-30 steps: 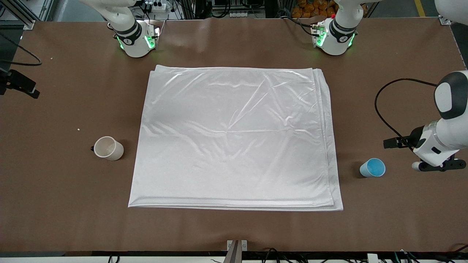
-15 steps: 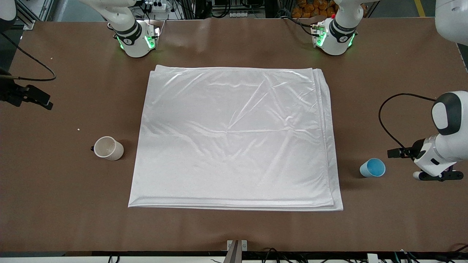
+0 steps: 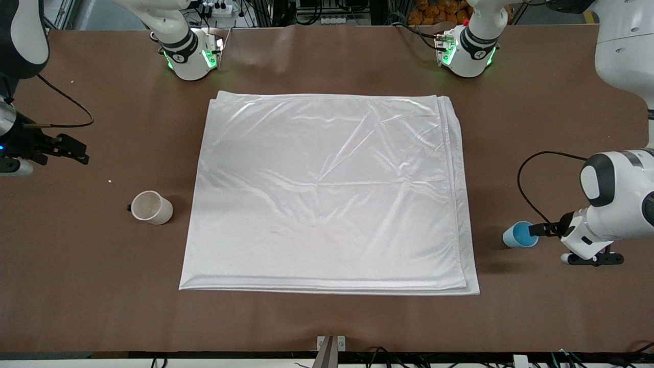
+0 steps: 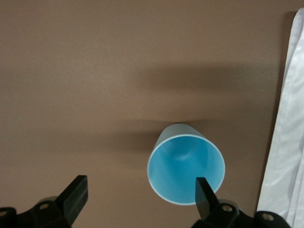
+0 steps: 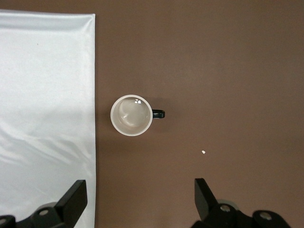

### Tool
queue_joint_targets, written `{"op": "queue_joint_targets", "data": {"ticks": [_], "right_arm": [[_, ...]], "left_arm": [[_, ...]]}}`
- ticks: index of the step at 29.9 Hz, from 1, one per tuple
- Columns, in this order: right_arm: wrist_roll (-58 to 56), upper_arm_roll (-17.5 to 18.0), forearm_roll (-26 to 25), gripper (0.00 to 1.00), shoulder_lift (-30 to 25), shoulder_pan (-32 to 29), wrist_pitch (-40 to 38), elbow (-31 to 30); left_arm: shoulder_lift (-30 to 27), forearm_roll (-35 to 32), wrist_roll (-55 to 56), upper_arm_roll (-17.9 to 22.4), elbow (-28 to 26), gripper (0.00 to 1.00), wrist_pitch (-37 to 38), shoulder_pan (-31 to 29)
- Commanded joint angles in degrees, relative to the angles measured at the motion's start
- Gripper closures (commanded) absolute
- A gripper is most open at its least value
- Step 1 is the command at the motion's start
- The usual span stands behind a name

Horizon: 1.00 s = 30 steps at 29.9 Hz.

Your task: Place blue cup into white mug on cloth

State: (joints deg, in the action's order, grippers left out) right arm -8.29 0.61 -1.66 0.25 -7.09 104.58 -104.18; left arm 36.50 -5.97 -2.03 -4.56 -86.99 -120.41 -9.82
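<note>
The blue cup (image 3: 520, 235) stands upright on the brown table beside the cloth's edge, toward the left arm's end. My left gripper (image 3: 592, 259) is open and still above it. In the left wrist view (image 4: 140, 187), one finger (image 4: 204, 192) overlaps the rim of the cup (image 4: 185, 166). The white mug (image 3: 150, 207), with a black handle, stands off the cloth toward the right arm's end. My right gripper (image 3: 13, 166) hangs open and empty over the table near the mug (image 5: 132, 115); it also shows in the right wrist view (image 5: 140, 186). The white cloth (image 3: 327, 189) lies flat in the middle.
The cloth's edge shows in the left wrist view (image 4: 285, 156) and in the right wrist view (image 5: 42, 95). A small white crumb (image 3: 109, 180) lies on the table near the mug. Both arm bases (image 3: 191, 56) stand along the table's back edge.
My left gripper has come down and closer to the blue cup. My right arm has moved in over the table toward the mug. Cup, mug and cloth have not moved.
</note>
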Motion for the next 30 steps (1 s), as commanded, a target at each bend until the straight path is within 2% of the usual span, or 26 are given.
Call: {"op": "queue_joint_targets", "data": {"ticks": [1,12,15,16,18,21,23,24,30], "right_arm": [[-7.3,0.2,0.7,0.00,1.4,-1.3,1.2,-0.6],[-14.7,0.2,0.7,0.00,4.9,-3.0,4.1,-0.8],[-19.7,0.3,0.8,0.00,5.1,-3.8,6.2,-1.9],[-22.0,0.3,0.8,0.00,5.2,-4.2,7.5,-2.4],[-25.8,0.3,0.9,0.00,5.2,-4.6,9.9,-3.7],[-31.1,0.3,3.6,0.00,5.7,-5.6,11.9,-5.0],[-34.6,0.2,4.6,0.00,6.8,-5.7,12.0,-5.0],[-36.1,0.2,4.7,0.00,7.2,-5.8,12.1,-5.0],[-43.9,0.2,4.7,0.00,9.9,-5.7,12.2,-5.0]], "left_arm": [[1.6,-1.6,-0.8,0.0,1.3,0.00,-1.1,-0.3],[3.5,-1.6,-0.8,0.0,1.2,0.00,-2.9,-0.3],[3.8,-1.7,-0.8,0.0,1.2,0.00,-3.6,-0.3],[3.9,-1.6,-0.8,0.0,1.2,0.08,-3.6,-0.3],[4.0,-1.5,-0.8,0.0,1.2,0.32,-3.6,-0.3],[4.0,-1.3,-0.5,0.0,1.1,0.77,-3.6,-0.3],[4.0,-1.2,-0.2,0.0,1.1,0.96,-3.6,-0.3],[4.0,-1.2,0.2,0.0,1.1,1.00,-3.6,-0.3],[4.0,-1.1,0.4,0.0,1.0,1.00,-3.6,-0.3]]}}
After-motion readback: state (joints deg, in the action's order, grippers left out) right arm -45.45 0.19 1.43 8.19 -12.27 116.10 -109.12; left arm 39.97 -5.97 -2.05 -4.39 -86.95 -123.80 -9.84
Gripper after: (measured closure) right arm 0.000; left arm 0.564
